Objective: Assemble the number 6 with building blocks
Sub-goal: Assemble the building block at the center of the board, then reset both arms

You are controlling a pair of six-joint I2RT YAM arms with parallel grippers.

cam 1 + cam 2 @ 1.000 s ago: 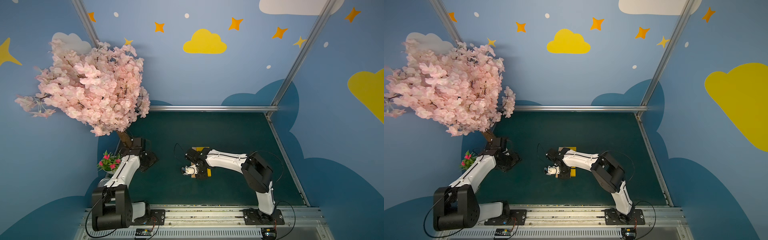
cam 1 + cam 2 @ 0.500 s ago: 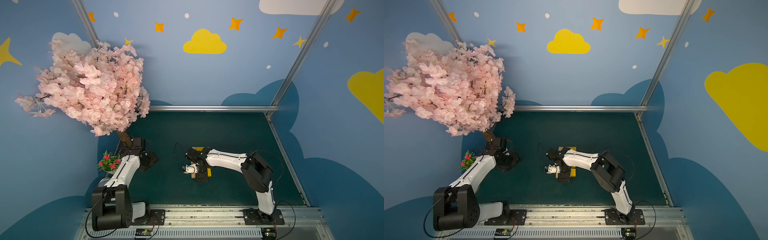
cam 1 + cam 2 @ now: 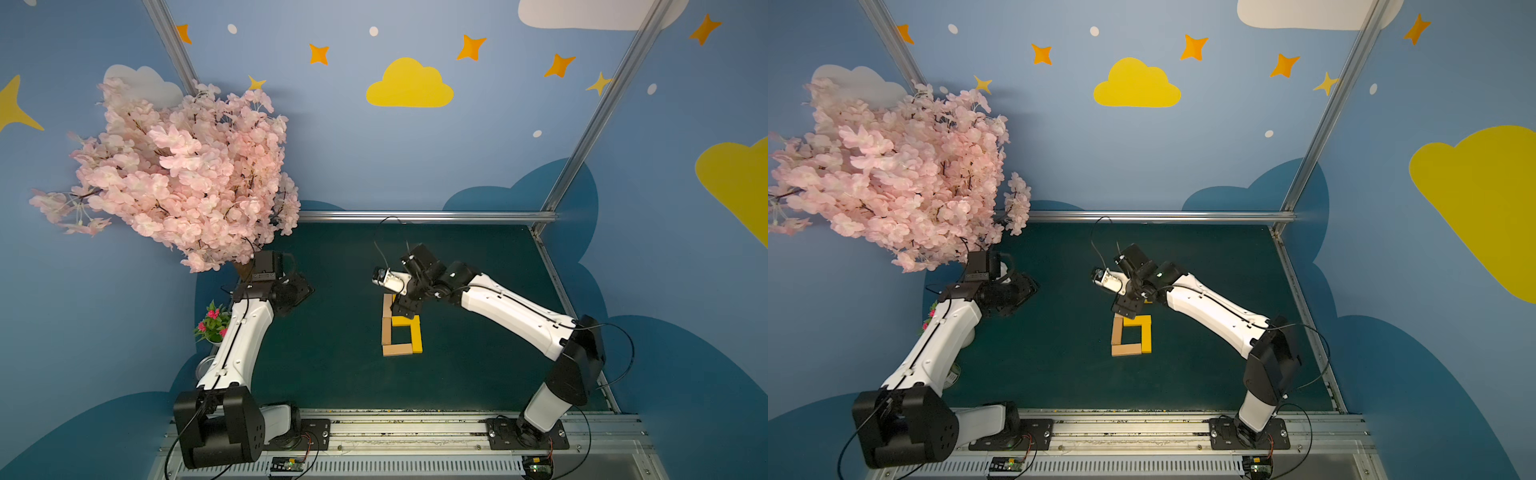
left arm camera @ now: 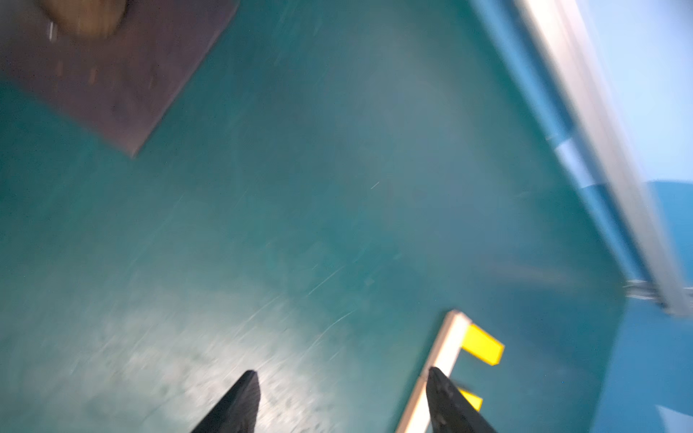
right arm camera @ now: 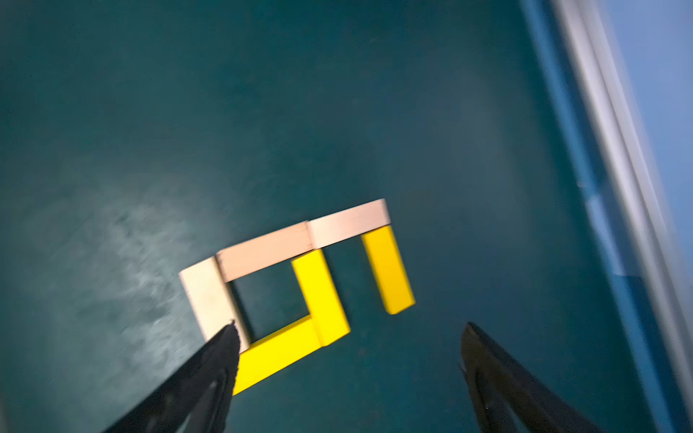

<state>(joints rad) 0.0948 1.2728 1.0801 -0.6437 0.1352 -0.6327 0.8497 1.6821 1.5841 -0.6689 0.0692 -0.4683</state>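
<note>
The number 6 (image 5: 264,251) lies flat on the green mat, made of building blocks: three tan bars and three yellow bars (image 5: 320,296) touching end to side. In both top views its lower loop (image 3: 397,350) (image 3: 1125,350) shows, while the upper part is hidden under my right gripper (image 3: 405,309). In the right wrist view my right gripper (image 5: 348,326) hangs above the digit, open and empty. My left gripper (image 3: 297,291) is off to the left by the tree, open and empty (image 4: 341,375). The left wrist view shows one edge of the digit (image 4: 446,348).
A pink blossom tree (image 3: 183,166) overhangs the back left, and its brown base plate (image 4: 112,75) sits on the mat. A small potted plant (image 3: 214,324) stands beside the left arm. A metal rail (image 3: 415,216) and blue walls bound the mat.
My right gripper went from shut to open, then rose off the blocks and drew toward the back, uncovering the lower loop. The left gripper has shifted slightly toward the back.
</note>
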